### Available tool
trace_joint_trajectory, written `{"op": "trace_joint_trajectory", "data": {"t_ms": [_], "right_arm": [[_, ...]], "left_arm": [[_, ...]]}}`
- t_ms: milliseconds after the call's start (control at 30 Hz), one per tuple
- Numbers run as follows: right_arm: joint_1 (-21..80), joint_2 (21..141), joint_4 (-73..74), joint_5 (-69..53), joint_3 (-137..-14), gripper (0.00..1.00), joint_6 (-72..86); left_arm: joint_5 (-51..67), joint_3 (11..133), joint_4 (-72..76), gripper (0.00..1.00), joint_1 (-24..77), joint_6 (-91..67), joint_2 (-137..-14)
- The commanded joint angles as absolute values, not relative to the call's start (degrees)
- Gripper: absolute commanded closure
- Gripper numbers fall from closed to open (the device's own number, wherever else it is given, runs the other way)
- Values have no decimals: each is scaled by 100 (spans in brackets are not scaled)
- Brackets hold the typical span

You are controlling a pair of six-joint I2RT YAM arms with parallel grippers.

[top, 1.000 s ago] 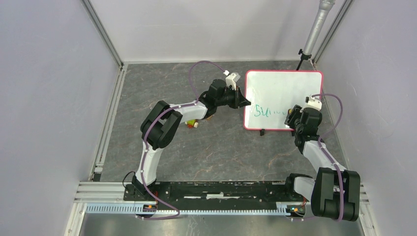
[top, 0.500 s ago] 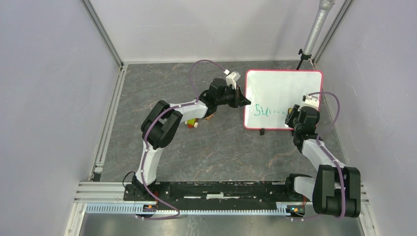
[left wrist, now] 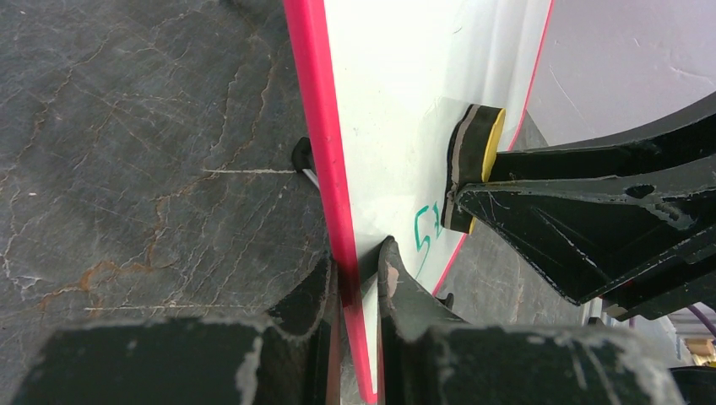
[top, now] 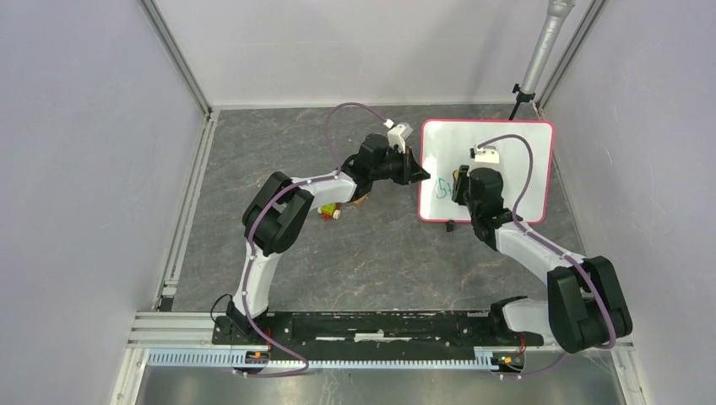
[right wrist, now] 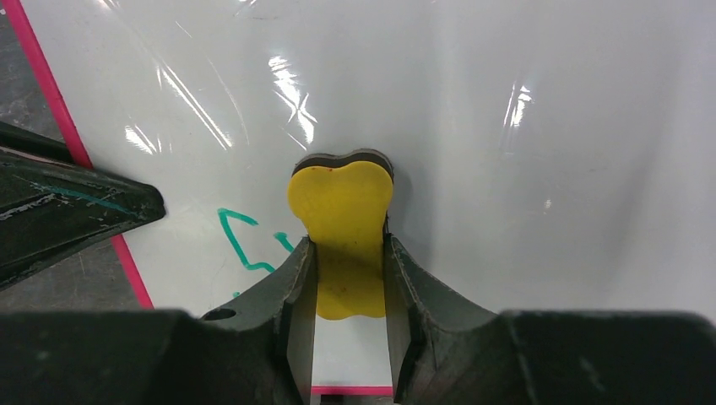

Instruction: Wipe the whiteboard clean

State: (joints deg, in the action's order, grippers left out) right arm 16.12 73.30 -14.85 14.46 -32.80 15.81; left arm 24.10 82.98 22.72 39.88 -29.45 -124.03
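The whiteboard (top: 515, 160) with a pink-red frame lies at the back right. A short green mark (top: 442, 189) shows near its left edge; it also shows in the right wrist view (right wrist: 241, 240). My left gripper (top: 420, 175) is shut on the board's left frame (left wrist: 317, 135). My right gripper (top: 460, 183) is shut on a yellow eraser (right wrist: 342, 207) with a dark felt face (left wrist: 463, 164) pressed on the board just right of the green mark.
A small red, yellow and white object (top: 328, 211) lies on the stone table under the left forearm. A grey pole on a stand (top: 540, 51) rises behind the board's far right corner. Grey walls close in left, back and right.
My right gripper has swept the eraser leftward across the board, from near the middle to near the left. Some of the green writing is still there. The left gripper has not moved.
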Motion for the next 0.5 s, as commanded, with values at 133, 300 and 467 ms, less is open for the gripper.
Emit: {"op": "trace_joint_trajectory", "data": {"t_ms": [133, 300, 467], "right_arm": [[957, 7255, -1354, 1502, -3256, 69, 1564], [129, 7012, -1212, 1436, -2898, 69, 1446], [266, 6791, -1252, 1402, -2818, 69, 1303]], "left_arm": [[1503, 8240, 1454, 98, 3999, -1903, -12796], [1512, 8236, 1457, 98, 3999, -1898, -12798], [1512, 8241, 1459, 98, 4001, -1890, -12802]]}}
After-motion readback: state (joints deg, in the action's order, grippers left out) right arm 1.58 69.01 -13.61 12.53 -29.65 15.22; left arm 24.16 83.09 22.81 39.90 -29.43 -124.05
